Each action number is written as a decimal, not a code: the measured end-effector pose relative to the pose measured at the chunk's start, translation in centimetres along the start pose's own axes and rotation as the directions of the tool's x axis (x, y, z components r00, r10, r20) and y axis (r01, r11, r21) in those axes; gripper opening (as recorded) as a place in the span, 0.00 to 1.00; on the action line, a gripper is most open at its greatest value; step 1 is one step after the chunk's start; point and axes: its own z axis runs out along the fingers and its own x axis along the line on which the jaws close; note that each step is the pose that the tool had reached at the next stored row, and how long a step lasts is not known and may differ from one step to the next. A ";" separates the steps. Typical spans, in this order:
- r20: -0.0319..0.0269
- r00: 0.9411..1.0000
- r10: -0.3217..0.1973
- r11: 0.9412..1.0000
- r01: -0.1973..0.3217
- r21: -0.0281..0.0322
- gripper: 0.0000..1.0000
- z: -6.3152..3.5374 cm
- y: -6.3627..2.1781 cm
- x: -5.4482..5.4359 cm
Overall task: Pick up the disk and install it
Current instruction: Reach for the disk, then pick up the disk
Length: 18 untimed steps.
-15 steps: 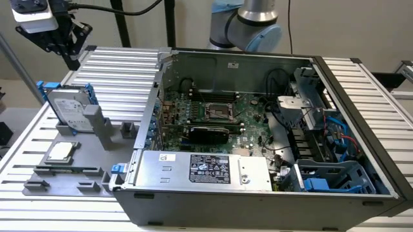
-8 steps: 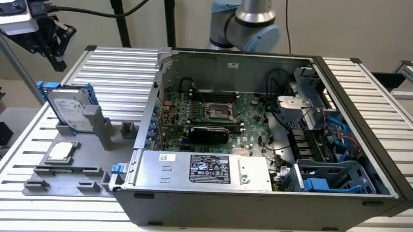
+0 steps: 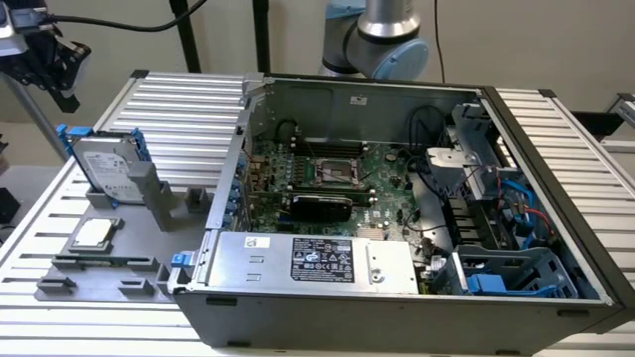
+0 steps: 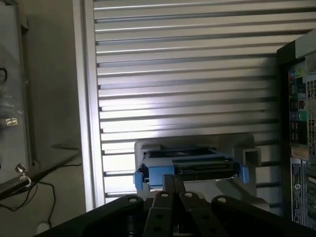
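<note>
This looks like a robotics lab: an open computer case on a ribbed aluminium tabletop, beside a robot arm.

The disk, a silver-grey drive with a white label and bright blue rails down both sides, stands upright on its edge in a grey holder, near the bench edge at the exterior view's left.

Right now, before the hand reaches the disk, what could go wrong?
1. The disk stands on edge in its grey holder, and the hand hangs apart from it; an off-centre approach could strike a blue rail or tip it.
2. Blue and red cables lie beside the blue cage inside the case; the disk might snag on them.
</note>
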 end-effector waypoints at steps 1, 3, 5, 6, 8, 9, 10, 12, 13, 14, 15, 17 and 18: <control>-0.001 1.000 0.000 1.000 0.000 0.000 0.00 0.07 -0.01 0.2; -0.001 1.000 -0.001 1.000 0.001 0.000 0.00 0.11 -0.02 0.2; -0.001 1.000 -0.001 1.000 0.001 0.000 0.00 0.11 -0.01 0.2; -0.001 1.000 -0.001 1.000 0.001 0.000 0.00 0.11 -0.01 0.2; -0.001 1.000 -0.001 1.000 0.001 0.000 0.00 0.11 -0.02 0.2; -0.001 1.000 -0.001 1.000 0.001 0.000 0.00 0.11 -0.01 0.2; -0.001 1.000 -0.001 1.000 0.001 0.000 0.00 0.12 -0.02 0.2; -0.001 1.000 -0.001 1.000 0.001 0.000 0.00 0.11 -0.02 0.2; -0.001 1.000 -0.001 1.000 0.001 0.000 0.00 0.11 -0.02 0.2; -0.001 1.000 -0.001 1.000 0.001 0.000 0.00 0.11 -0.01 0.2; -0.001 1.000 -0.001 1.000 0.001 0.000 0.00 0.11 -0.01 0.2; -0.001 1.000 -0.001 1.000 0.001 0.000 0.00 0.11 -0.01 0.2; -0.001 1.000 -0.001 1.000 0.001 0.000 0.00 0.11 0.00 0.1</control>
